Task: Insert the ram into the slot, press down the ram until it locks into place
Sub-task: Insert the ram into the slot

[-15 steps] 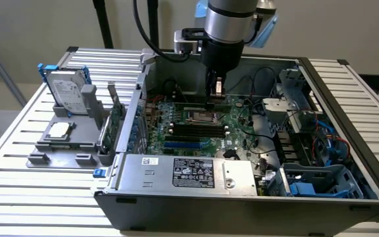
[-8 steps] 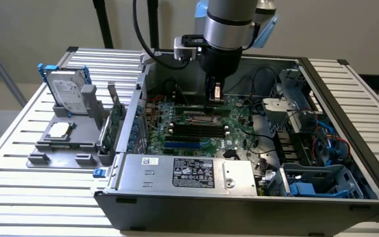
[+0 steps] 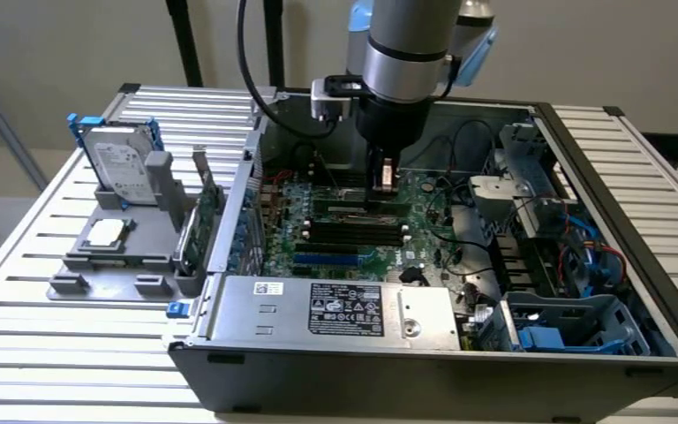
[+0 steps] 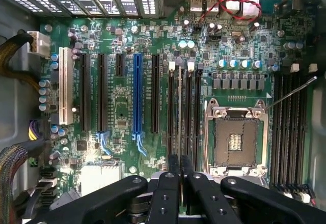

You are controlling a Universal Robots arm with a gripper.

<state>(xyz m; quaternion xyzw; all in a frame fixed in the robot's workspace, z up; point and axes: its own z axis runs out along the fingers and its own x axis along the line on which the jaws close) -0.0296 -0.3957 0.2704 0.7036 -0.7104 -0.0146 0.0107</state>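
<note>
The ram [image 4: 179,112], a thin, long green stick seen edge-on, is held upright in the gripper just above a black slot [image 4: 178,81], running along the slot's length and seen between the neighbouring black slots [image 4: 189,117] just beside it

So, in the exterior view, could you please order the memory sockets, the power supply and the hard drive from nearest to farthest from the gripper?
1. The black memory sockets, directly under the gripper, on the motherboard.
2. The power supply, along the near wall of the case.
3. The hard drive, outside the case, at the exterior view's left.
</note>
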